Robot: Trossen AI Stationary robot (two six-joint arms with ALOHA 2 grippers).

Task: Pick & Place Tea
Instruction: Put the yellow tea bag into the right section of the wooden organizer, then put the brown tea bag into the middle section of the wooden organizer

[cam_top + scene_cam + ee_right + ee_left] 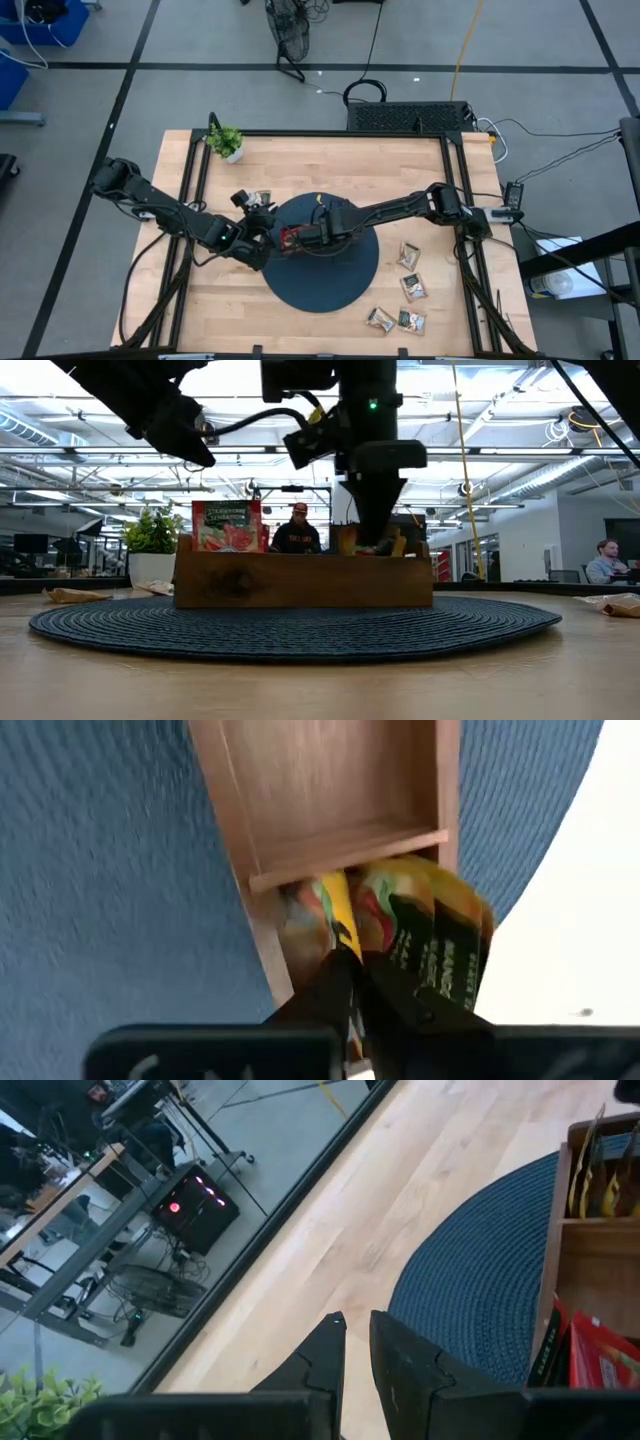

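Tea sachets, left to right: a couple loose on the wood by the left arm (262,199), red ones (226,525) standing upright in the left compartment of the wooden tray (300,582), orange ones (420,935) packed on edge in the compartment under the right gripper, four beige-and-green ones (410,255) close together on the bare table to the right, probably waiting for pickup. Sorting by colour seems the point: middle compartment looks empty in the right wrist view. Left gripper (358,1342) hovers just beside the tray's left end, over mat edge and table, fingers narrow with a slim gap, holding nothing; likely waiting. Right gripper (352,975) is down in the orange compartment, fingertips nearly together around the edge of one orange sachet; releasing or gripping, cannot tell which. Tray sits mid dark blue round woven mat (340,285) on a light wooden table (330,160), potted plant (226,141) at far left corner. Behind: open office, ceiling lights, a seated person (296,532) beyond the tray, another (604,560) far right.
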